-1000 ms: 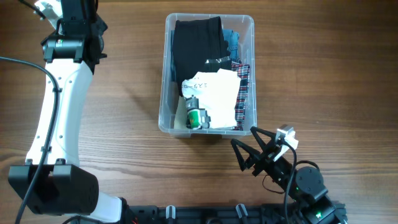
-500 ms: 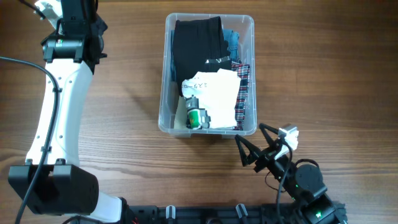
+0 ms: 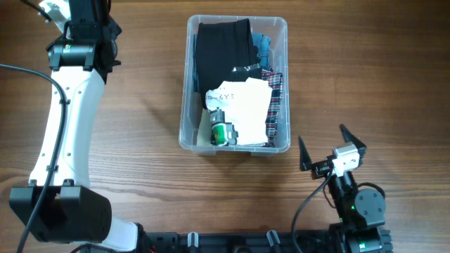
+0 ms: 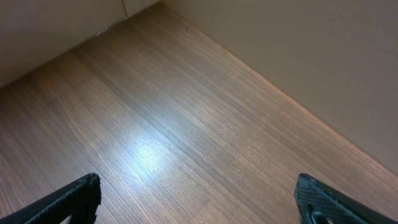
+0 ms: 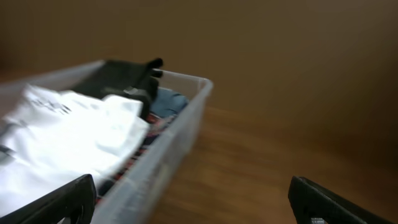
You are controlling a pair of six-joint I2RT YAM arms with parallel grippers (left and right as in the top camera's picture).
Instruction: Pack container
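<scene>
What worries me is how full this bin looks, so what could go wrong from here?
1. The white garment is heaped on top near the rim of the bin; a nudge might make it slide over the edge.
2. The right pincer, open, sits close to the bin's front corner; a careless reach could catch the rim and shove the bin.
</scene>
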